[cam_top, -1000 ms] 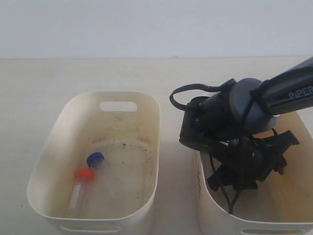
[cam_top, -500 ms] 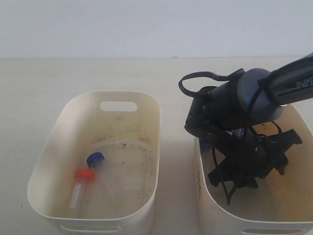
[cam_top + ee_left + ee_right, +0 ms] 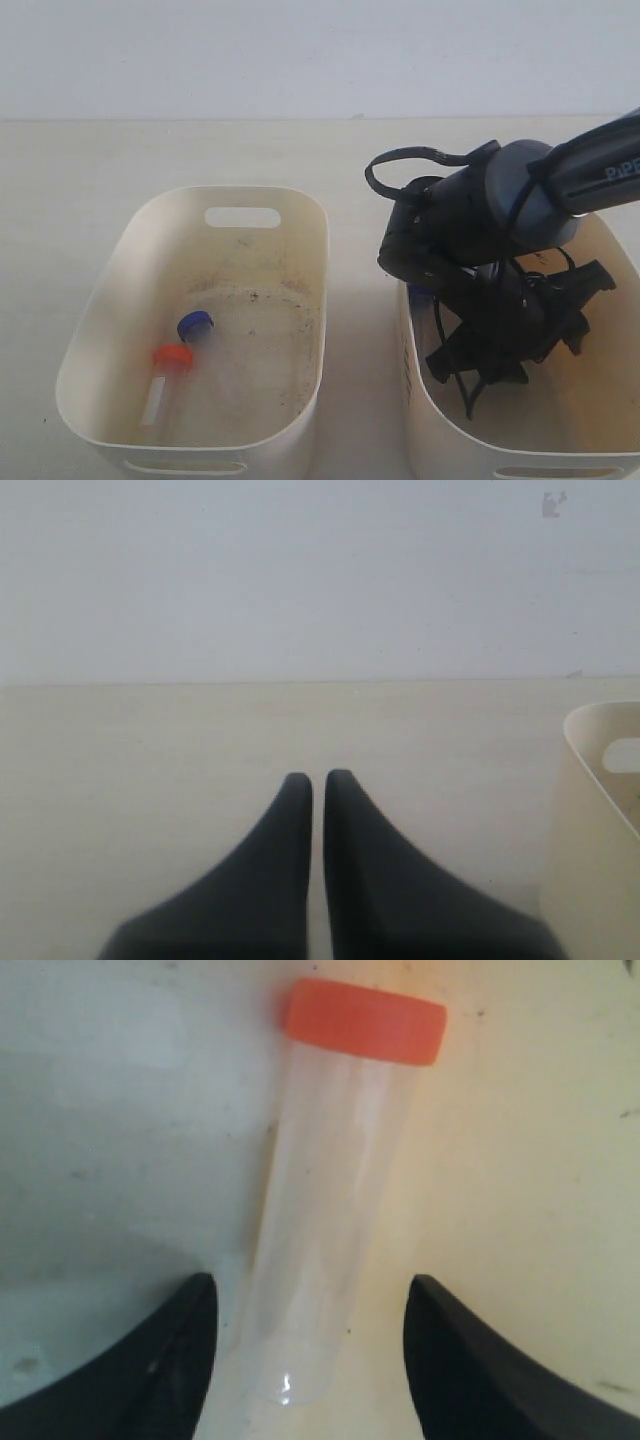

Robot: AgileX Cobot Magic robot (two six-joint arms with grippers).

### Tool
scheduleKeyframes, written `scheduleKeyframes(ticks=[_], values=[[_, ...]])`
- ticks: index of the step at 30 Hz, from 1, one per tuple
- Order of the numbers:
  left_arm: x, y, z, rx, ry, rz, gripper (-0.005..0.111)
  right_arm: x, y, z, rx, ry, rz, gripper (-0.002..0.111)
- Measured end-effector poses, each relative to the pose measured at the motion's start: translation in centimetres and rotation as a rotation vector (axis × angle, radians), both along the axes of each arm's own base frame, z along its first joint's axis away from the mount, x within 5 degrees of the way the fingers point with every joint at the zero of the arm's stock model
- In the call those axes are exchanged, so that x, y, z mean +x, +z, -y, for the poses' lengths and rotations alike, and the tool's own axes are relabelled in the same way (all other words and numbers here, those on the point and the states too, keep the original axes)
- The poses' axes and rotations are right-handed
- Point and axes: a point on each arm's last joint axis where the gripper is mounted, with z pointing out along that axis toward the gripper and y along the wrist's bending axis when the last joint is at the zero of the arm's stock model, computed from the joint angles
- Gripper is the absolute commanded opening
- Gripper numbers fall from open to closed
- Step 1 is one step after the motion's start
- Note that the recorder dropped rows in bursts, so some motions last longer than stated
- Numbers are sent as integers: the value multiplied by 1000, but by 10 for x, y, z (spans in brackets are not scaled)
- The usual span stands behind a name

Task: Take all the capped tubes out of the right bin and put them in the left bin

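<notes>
**An orange tube (image 3: 335, 1210) lay between open fingers (image 3: 170, 1360)**

From outside, the dark arm (image 3: 470, 225) hid the right gripper (image 3: 310, 1295) and much of the right bin (image 3: 412, 400). Close up, the orange tube lay flat on that bin's floor between the wide-open, empty fingers, cap pointing away from them. The left gripper (image 3: 318, 780) was closed, empty. In the left bin (image 3: 300, 215), a second orange tube (image 3: 165, 375) pointed its cap far.

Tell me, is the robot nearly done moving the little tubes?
Done: a clear plastic tube with a blue cap and one with an orange-red cap lie in the grimy cream-white left tub. In hand: the open right gripper straddles another clear orange-capped tube inside the yellowish right tub, not yet gripping. Remaining: lifting it over, plus anything hidden under the arm.
</notes>
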Motion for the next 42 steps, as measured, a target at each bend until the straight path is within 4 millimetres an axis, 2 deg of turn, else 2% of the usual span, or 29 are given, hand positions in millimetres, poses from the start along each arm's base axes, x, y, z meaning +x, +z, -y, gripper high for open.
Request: scheduleKeyframes(ticks=[3, 5, 9, 10, 21, 27, 30, 42], values=[[0, 0, 0, 0, 0, 0, 4, 0, 0, 0, -2, 5, 0, 54], [0, 0, 0, 0, 0, 0, 4, 0, 0, 0, -3, 12, -4, 44], [0, 0, 0, 0, 0, 0, 4, 2, -1, 2, -6, 20, -5, 11], [0, 0, 0, 0, 0, 0, 4, 2, -1, 2, -6, 20, -5, 0], [0, 0, 0, 0, 0, 0, 4, 2, 3, 2, 8, 19, 5, 0], [0, 0, 0, 0, 0, 0, 4, -2, 37, 8, 41, 14, 76, 0], [0, 0, 0, 0, 0, 0, 4, -3, 48, 10, 53, 10, 101, 0], [0, 0, 0, 0, 0, 0, 4, -12, 79, 13, 146, -3, 164, 0]])
